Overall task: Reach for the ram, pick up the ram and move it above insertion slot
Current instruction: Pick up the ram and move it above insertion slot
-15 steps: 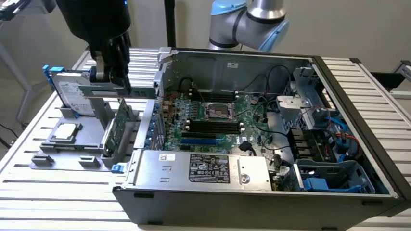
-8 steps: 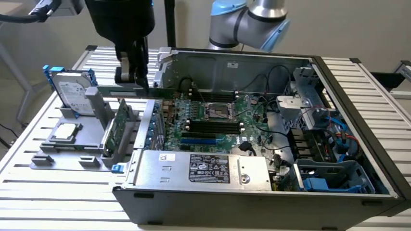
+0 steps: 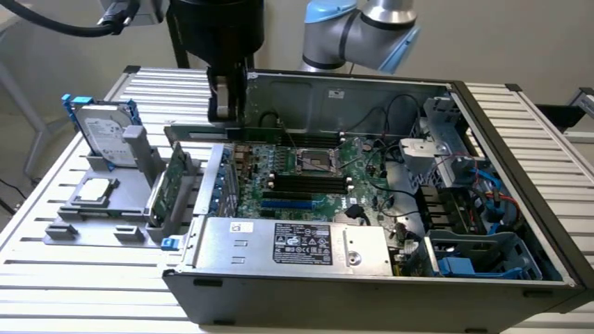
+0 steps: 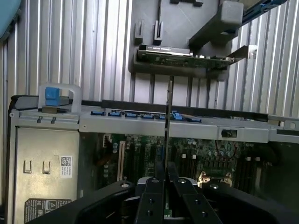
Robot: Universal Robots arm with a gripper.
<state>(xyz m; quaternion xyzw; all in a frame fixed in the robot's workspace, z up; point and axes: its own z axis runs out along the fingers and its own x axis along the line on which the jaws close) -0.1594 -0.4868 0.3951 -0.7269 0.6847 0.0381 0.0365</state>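
The ram (image 3: 197, 131) is a long thin green stick hanging level above the open computer case's rim on the exterior view's left. My gripper (image 3: 227, 117) is shut on its middle from above. In the wrist view the ram (image 4: 167, 112) shows edge-on as a thin dark line running out from between my black fingers (image 4: 152, 200), and my gripper (image 4: 166, 184) is shut on it. The black memory slots (image 3: 311, 184) lie on the motherboard (image 3: 320, 177), below and toward the exterior view's right of the ram.
A grey holder (image 3: 102, 209) beside the case carries the broader green expansion card (image 3: 165, 186), a silver hard drive (image 3: 102, 133) and a processor chip (image 3: 97, 189). The power supply (image 3: 297, 243) fills the case's front. Cables and drive cages (image 3: 464, 202) crowd its right side.
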